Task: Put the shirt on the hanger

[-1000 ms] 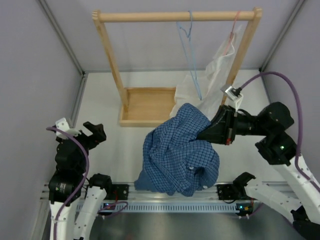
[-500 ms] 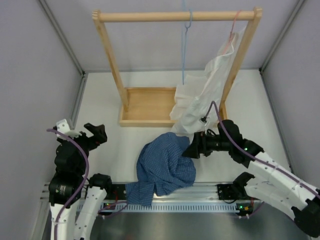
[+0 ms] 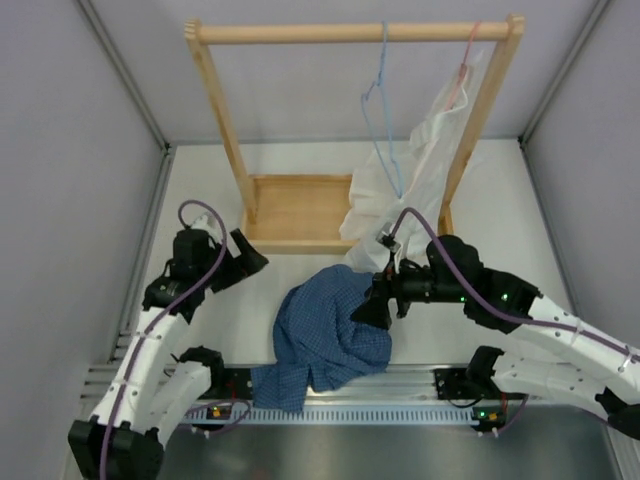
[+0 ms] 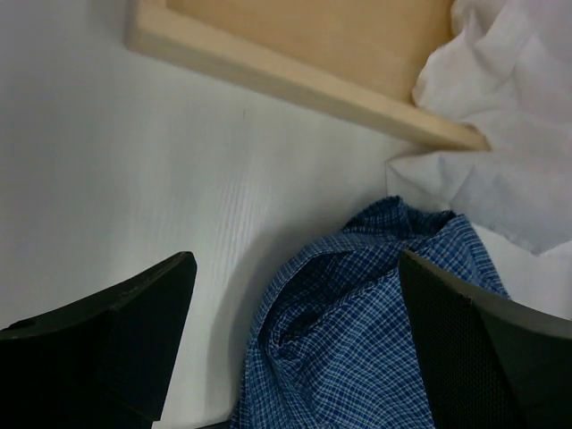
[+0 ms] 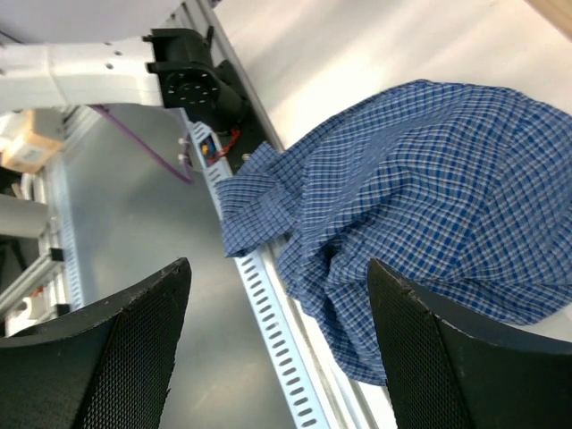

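Observation:
The dark blue checked shirt [image 3: 325, 335] lies in a crumpled heap on the table, one corner hanging over the front rail. Nothing holds it. The light blue hanger [image 3: 384, 110] hangs bare by its hook from the wooden rod. My right gripper [image 3: 377, 300] hovers open at the heap's right edge; its wrist view looks down on the shirt [image 5: 429, 197] with the gripper [image 5: 277, 357] empty. My left gripper [image 3: 244, 262] is open to the left of the heap. In the left wrist view the shirt [image 4: 375, 340] lies beyond the open, empty gripper [image 4: 295, 357].
A wooden rack [image 3: 355, 33] stands at the back on a tray-like base [image 3: 295, 210]. A white shirt [image 3: 400, 190] hangs from a pink hanger [image 3: 465, 70] at the rod's right end, draping onto the table just behind the blue heap. A slotted metal rail [image 5: 277, 331] runs along the front edge.
My right gripper opened and dropped the shirt, which fell into a lower heap on the table. The left arm swung rightward toward the heap. The blue hanger is swinging on the rod.

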Robot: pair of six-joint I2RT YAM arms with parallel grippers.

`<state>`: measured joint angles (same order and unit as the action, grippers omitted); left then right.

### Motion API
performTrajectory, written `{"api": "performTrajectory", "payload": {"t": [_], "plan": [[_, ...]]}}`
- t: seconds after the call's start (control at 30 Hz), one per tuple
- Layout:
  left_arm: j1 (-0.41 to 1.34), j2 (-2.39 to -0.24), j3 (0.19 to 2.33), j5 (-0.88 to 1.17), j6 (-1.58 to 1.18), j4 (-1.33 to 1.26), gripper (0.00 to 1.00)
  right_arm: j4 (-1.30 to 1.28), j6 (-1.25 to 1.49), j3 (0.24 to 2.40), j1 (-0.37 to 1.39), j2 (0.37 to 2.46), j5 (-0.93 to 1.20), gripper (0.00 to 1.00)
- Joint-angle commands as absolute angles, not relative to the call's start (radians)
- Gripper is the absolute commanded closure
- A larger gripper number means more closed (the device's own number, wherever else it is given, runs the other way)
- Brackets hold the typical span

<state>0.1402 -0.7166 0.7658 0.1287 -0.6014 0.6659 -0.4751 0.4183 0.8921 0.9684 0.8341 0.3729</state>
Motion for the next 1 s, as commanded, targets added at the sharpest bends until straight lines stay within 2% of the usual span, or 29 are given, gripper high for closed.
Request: {"api": "performTrajectory", "payload": {"t": [0.0, 0.13, 0.2, 0.27, 0.33, 0.4, 0.43, 0.57, 0.73, 0.87, 0.93, 0.97], "plan": [[0.19, -0.819, 0.611, 0.362, -0.73, 0.517, 0.02, -0.479, 0.377, 0.942, 0.996, 0.819, 0.278, 0.23], [0.421, -0.902, 0.512, 0.329, -0.816, 0.341, 0.02, -0.451, 0.373, 0.905, 0.996, 0.778, 0.291, 0.22], [0.527, -0.986, 0.509, 0.258, -0.822, 0.318, 0.06, -0.451, 0.371, 0.891, 0.997, 0.752, 0.29, 0.22], [0.561, -1.032, 0.506, 0.201, -0.824, 0.308, 0.11, -0.454, 0.374, 0.867, 0.996, 0.73, 0.288, 0.22], [0.566, -1.063, 0.479, 0.206, -0.824, 0.267, 0.3, -0.459, 0.374, 0.847, 0.996, 0.698, 0.288, 0.22], [0.566, -1.049, 0.471, 0.195, -0.824, 0.258, 0.55, -0.466, 0.373, 0.838, 0.996, 0.67, 0.279, 0.22], [0.566, -1.036, 0.479, 0.193, -0.822, 0.261, 0.71, -0.472, 0.368, 0.838, 0.996, 0.663, 0.275, 0.22], [0.566, -0.927, 0.549, 0.216, -0.77, 0.265, 0.98, -0.485, 0.354, 0.838, 0.996, 0.65, 0.258, 0.21], [0.571, -0.819, 0.715, 0.236, -0.709, 0.325, 1.0, -0.506, 0.344, 0.841, 0.996, 0.655, 0.206, 0.21], [0.62, -0.853, 0.857, 0.267, -0.692, 0.325, 1.0, -0.529, 0.368, 0.854, 0.996, 0.629, 0.08, 0.2], [0.731, -0.882, 0.932, 0.22, -0.703, 0.322, 1.0, -0.586, 0.426, 0.882, 0.994, 0.62, -0.033, 0.2], [0.855, -0.922, 0.975, 0.131, -0.707, 0.313, 1.0, -0.615, 0.446, 0.905, 0.994, 0.62, -0.14, 0.2]]}}
